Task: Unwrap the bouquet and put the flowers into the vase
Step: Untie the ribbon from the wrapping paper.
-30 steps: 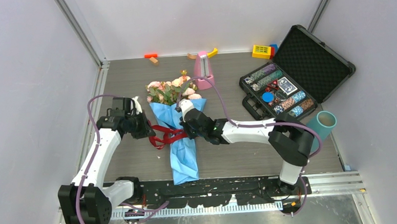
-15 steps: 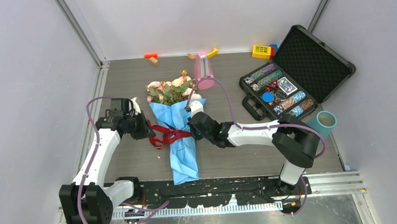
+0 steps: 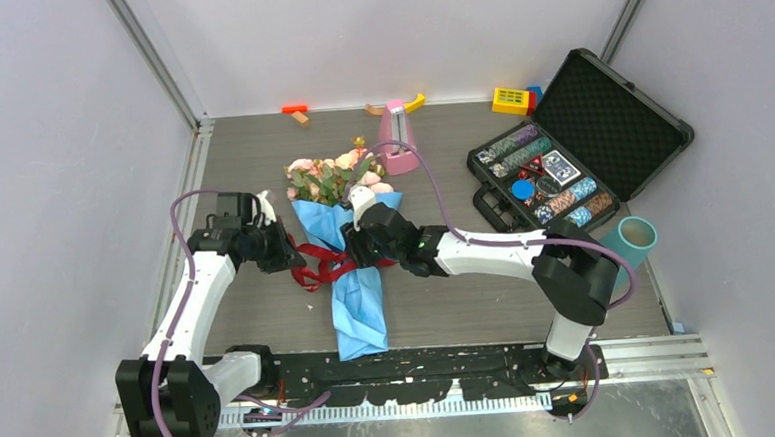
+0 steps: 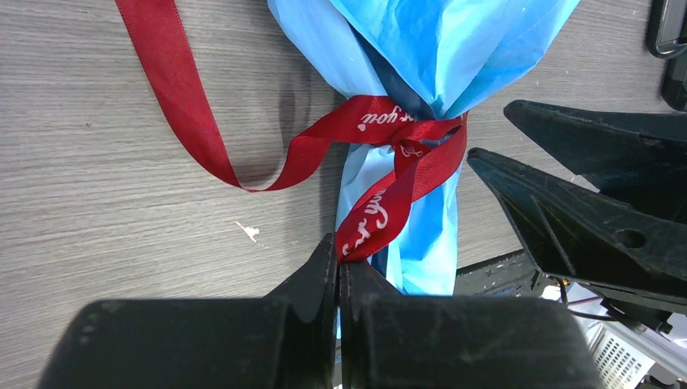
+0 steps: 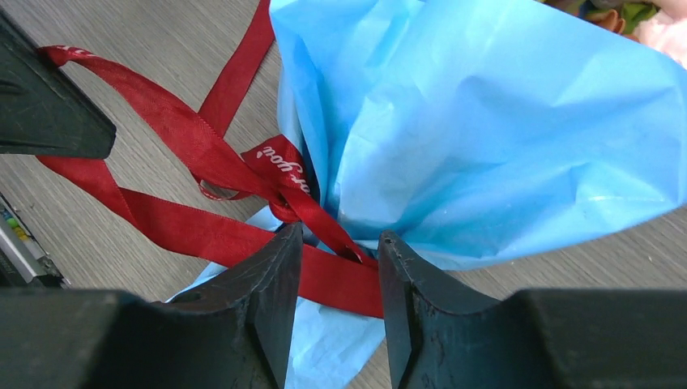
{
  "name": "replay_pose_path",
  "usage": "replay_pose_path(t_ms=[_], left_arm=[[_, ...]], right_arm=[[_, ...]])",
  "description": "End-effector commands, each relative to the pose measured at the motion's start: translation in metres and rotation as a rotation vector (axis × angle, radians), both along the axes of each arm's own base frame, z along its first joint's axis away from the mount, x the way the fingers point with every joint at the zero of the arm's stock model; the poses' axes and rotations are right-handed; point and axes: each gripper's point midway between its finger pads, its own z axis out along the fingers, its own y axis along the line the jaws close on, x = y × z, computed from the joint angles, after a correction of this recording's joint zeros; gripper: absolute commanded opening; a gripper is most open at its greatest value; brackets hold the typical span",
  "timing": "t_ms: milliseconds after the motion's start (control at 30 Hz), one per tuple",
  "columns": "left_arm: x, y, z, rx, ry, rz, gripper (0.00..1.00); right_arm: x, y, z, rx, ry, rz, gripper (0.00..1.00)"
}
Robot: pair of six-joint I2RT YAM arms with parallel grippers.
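The bouquet [image 3: 358, 300] is laid mid-table, wrapped and tied, flowers [image 3: 333, 176] at the far end. The vase [image 3: 633, 241] is seen at the right edge, well apart. The right gripper [image 5: 340, 243] is held open astride the ribbon [image 5: 186, 138] knot; a ribbon tail is pinched in the clenched left gripper [image 4: 338, 253]

We're looking down on the whole bench [image 3: 261, 165] from high over its near edge. Both wrist views sit close, sharing the ribbon [image 4: 421, 134] from opposite sides.
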Motion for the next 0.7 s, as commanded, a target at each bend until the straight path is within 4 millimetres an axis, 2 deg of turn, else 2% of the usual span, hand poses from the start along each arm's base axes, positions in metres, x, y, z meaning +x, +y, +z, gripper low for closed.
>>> replay_pose_path(t_ms=[0, 367, 533, 667], left_arm=[[0.004, -0.003, 0.005, -0.022, -0.040, -0.020, 0.00], [0.005, -0.003, 0.006, -0.024, -0.042, -0.021, 0.00], [0.005, -0.004, 0.005, -0.027, -0.040, -0.024, 0.00], [0.005, -0.004, 0.004, -0.030, -0.037, -0.024, 0.00]], right_arm=[[0.002, 0.015, 0.007, -0.051, -0.064, 0.062, 0.46], [0.002, 0.025, -0.005, -0.153, -0.136, 0.072, 0.47], [0.010, 0.020, -0.007, -0.212, -0.210, -0.013, 0.34], [0.014, 0.020, -0.002, -0.232, -0.271, -0.054, 0.33]])
